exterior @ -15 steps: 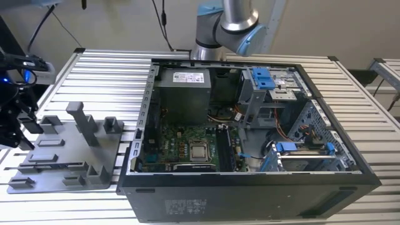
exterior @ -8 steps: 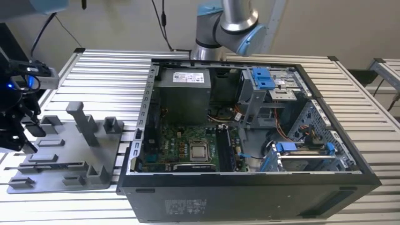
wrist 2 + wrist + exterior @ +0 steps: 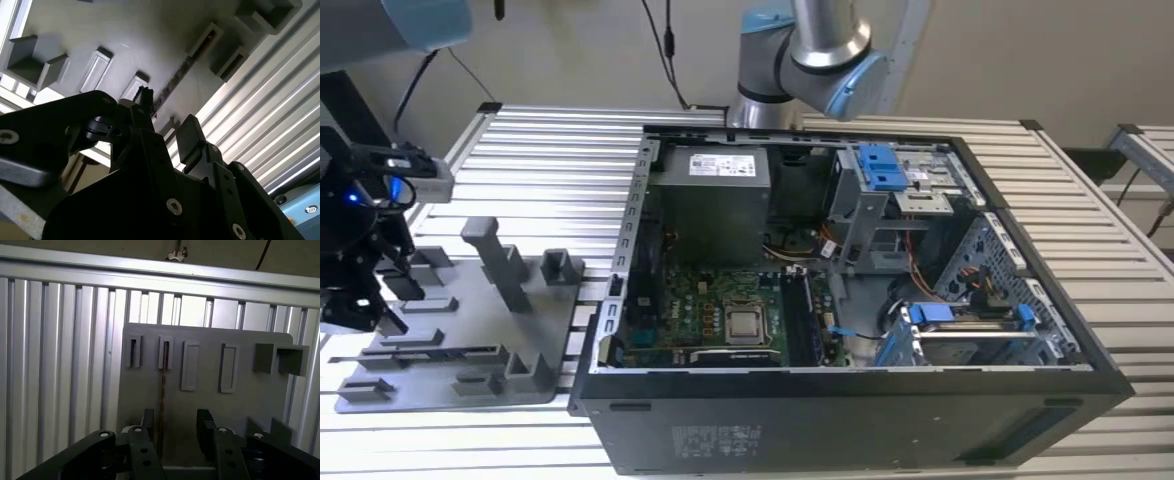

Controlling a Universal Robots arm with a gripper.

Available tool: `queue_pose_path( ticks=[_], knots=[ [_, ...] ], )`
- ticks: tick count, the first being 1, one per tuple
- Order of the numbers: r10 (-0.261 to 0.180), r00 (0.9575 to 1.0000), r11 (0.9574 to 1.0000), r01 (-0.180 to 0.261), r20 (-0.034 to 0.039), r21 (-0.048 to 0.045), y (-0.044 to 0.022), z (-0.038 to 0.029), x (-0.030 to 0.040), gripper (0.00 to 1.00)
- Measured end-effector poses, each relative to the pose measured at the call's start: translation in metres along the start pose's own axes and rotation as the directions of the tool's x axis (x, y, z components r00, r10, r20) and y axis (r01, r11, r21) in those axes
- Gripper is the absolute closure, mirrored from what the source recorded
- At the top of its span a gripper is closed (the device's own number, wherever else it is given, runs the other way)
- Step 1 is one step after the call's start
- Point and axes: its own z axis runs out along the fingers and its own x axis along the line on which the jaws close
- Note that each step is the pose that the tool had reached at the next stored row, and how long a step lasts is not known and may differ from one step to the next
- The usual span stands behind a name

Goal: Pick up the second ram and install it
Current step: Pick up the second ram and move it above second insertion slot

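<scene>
Over at the exterior view's left edge, I had the gripper (image 3: 376, 298) hanging above the grey holder tray (image 3: 460, 325). The tray lay on the slatted metal table (image 3: 547, 150), just beside the open computer case (image 3: 854, 400). That case took up the middle and right of the frame. Its grey power-supply box (image 3: 710, 200) sat toward the upper middle, with the motherboard (image 3: 707, 320) below it and the blue drive brackets (image 3: 887, 165) toward the upper right. The arm's base (image 3: 794, 60) stood behind the case at the top centre.

In the first wrist view, the second ram (image 3: 162, 385) stood on its thin edge in one of the tray's narrow slots. It ran as a dark line from the slot toward the gripper. The second wrist view showed the same stick (image 3: 176, 80) as a slim dark strip along the tray, with raised blocks and empty slots to either side of it.

The jaws stood well apart and had hold of nothing. The stick sat in the gap between the two black fingers (image 3: 147, 422), nearer to one of them than the other. It looked just clear of that finger, though I could not be sure from these angles.
</scene>
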Motion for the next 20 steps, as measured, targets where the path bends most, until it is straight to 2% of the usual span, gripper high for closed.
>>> queue_pose_path(
  ticks=[20],
  knots=[
    [0.000,1.0000,0.9999,0.000,-0.0010,0.0115,0.0006,0.0364,0.0007,0.52]
  ],
)
